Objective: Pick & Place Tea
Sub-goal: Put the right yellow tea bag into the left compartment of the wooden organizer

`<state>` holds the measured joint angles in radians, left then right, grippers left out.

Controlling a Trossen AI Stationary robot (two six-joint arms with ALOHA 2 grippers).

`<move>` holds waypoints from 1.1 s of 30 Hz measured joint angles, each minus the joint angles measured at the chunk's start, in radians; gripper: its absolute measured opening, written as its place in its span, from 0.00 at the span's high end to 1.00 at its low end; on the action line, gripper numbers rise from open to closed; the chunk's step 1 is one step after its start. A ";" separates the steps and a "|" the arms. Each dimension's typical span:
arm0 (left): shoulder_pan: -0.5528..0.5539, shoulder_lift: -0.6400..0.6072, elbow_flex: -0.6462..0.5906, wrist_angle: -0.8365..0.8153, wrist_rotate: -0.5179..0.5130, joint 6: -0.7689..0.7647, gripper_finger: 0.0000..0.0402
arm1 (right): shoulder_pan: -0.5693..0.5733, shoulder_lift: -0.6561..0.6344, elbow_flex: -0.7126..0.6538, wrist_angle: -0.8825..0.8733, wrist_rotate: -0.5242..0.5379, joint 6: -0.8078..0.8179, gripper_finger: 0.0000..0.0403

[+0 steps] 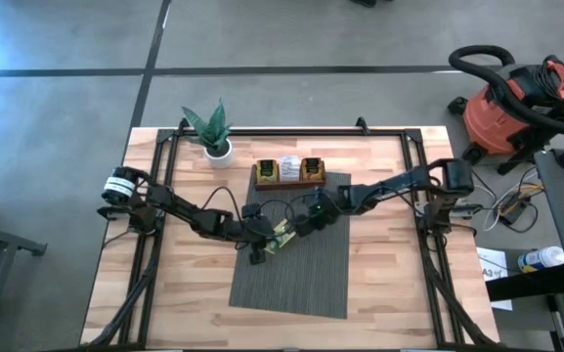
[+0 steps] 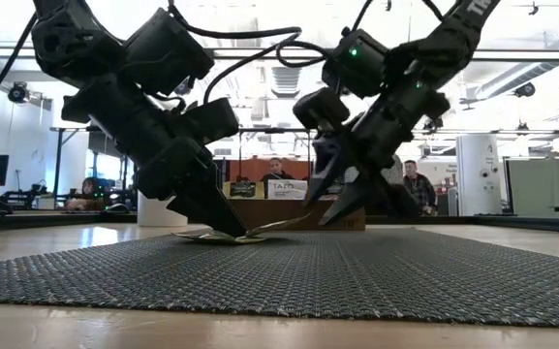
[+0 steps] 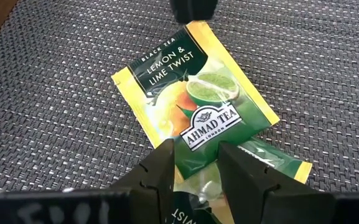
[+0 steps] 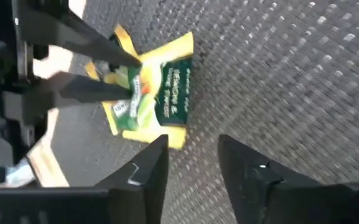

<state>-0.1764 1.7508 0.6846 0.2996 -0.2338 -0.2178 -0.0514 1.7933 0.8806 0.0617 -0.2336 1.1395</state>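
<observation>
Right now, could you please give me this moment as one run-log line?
left gripper: down on tea sachets, fingers astride one edge | right gripper: open, empty, beside sachets | grey mat: under sachets | wooden tray: on mat's back end
</observation>
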 joint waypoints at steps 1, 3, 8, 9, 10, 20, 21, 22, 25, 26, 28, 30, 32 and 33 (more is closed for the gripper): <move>0.000 0.000 0.000 0.000 0.001 0.000 0.70 | -0.003 0.007 -0.002 0.022 0.000 0.010 0.64; 0.000 0.000 0.000 -0.001 0.001 -0.004 0.70 | -0.008 0.009 -0.002 0.042 -0.002 0.019 0.61; 0.000 0.000 0.000 -0.001 0.003 -0.020 0.70 | -0.013 0.009 -0.003 0.040 -0.028 0.015 0.55; 0.000 0.000 0.000 -0.001 0.003 -0.020 0.70 | -0.012 0.009 -0.003 0.040 -0.029 0.016 0.55; 0.000 0.000 0.000 -0.001 0.004 -0.020 0.70 | -0.012 0.014 -0.003 0.042 -0.030 0.016 0.55; 0.007 0.003 -0.002 0.033 0.012 -0.021 0.70 | -0.015 0.088 0.000 0.147 -0.038 0.057 0.59; 0.007 0.003 -0.002 0.033 0.012 -0.021 0.70 | -0.015 0.091 0.001 0.152 -0.038 0.058 0.60; 0.007 0.003 -0.002 0.033 0.012 -0.021 0.70 | -0.015 0.091 0.002 0.152 -0.037 0.058 0.61; 0.007 0.003 -0.002 0.033 0.011 -0.021 0.70 | -0.020 0.091 0.009 0.155 -0.037 0.049 0.66; 0.007 0.003 -0.002 0.033 0.010 -0.021 0.70 | -0.021 0.091 0.010 0.154 -0.038 0.038 0.68; 0.007 0.002 -0.001 0.033 0.009 -0.021 0.70 | -0.022 0.091 0.015 0.153 -0.040 0.021 0.74; 0.007 0.000 0.000 0.033 0.009 -0.024 0.70 | -0.022 0.088 0.019 0.152 -0.050 -0.009 0.80; 0.007 -0.012 0.000 0.027 0.008 -0.052 0.70 | -0.022 0.087 0.028 0.153 -0.057 -0.051 0.87; 0.007 -0.019 0.000 0.021 0.006 -0.074 0.70 | -0.022 0.087 0.032 0.153 -0.059 -0.070 0.91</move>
<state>-0.1696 1.7314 0.6841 0.3208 -0.2279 -0.2917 -0.0734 1.8798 0.9122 0.2142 -0.2931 1.0698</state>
